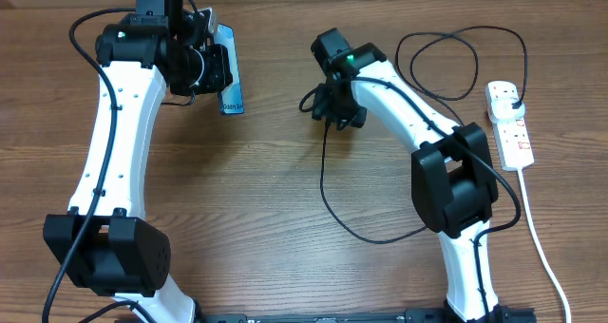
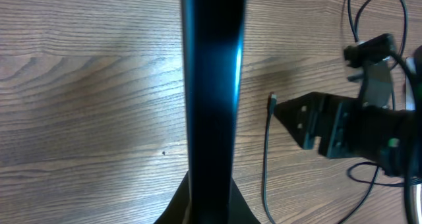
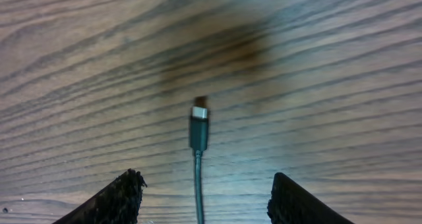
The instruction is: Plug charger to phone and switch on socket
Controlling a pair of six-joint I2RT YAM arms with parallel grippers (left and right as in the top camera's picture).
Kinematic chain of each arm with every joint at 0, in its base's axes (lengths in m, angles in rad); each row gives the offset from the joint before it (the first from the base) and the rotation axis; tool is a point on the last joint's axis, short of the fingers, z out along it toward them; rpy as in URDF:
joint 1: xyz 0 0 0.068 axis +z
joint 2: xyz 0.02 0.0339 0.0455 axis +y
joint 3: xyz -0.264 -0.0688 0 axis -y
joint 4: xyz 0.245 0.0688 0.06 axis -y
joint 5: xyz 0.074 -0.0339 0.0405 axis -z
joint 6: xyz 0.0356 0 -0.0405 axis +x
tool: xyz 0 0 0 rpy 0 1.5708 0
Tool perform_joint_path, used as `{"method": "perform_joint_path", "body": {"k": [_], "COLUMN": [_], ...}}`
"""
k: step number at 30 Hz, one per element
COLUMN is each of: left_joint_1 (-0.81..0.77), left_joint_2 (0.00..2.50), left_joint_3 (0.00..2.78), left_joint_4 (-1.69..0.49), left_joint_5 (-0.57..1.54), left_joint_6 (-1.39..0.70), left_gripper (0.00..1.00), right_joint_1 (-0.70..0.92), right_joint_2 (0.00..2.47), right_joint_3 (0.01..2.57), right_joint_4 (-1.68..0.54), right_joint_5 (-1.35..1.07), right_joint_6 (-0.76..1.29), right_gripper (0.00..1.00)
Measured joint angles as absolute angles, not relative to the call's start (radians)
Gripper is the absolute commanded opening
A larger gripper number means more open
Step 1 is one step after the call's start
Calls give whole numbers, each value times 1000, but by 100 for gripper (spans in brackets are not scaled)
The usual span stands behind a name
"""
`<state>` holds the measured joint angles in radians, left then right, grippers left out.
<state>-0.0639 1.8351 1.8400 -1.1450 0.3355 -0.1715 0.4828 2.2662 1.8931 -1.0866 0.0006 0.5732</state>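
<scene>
At far left, the left gripper (image 1: 217,68) pinches the phone (image 1: 231,84) by its lower end and holds it on edge above the wooden table (image 1: 266,218). A strip of blue screen shows from overhead, and the left wrist camera sees the phone as a dark upright slab. Just right of it, the small tip of the charger (image 3: 199,126) points toward the far edge, apart from the phone and touching nothing. The right gripper (image 3: 206,178) hangs over that tip with its fingers (image 3: 125,196) spread wide, the thin black cable running between them and touched by neither. From there the cable curves down across the table, loops back behind the right arm and coils near the far edge. At far right, its black plug (image 1: 514,101) sits in the top end of the white socket (image 1: 513,138), which lies flat on the table, its thick white cord (image 1: 541,247) trailing toward the near edge.
</scene>
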Motion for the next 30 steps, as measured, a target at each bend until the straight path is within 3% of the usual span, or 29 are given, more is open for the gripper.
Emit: {"method": "perform_joint_path", "body": {"k": [11, 22, 25, 30], "left_joint_1": [-64, -64, -64, -64], "left_joint_2": [1835, 1835, 1835, 1835], "left_joint_3": [1840, 1840, 1840, 1840], "left_joint_4": [-1145, -1145, -1145, -1145], "left_joint_5": [336, 336, 336, 336], "left_joint_6": [-171, -171, -171, -171], "left_gripper": [4, 4, 4, 4], "right_joint_1": [525, 519, 516, 516], "right_joint_2": [2326, 2341, 2341, 2341], "right_joint_3": [1875, 1877, 1877, 1877], "right_joint_4": [-1068, -1064, -1062, -1059], "right_joint_5": [68, 71, 63, 57], "right_joint_6": [576, 576, 577, 575], "right_gripper": [56, 20, 15, 15]}}
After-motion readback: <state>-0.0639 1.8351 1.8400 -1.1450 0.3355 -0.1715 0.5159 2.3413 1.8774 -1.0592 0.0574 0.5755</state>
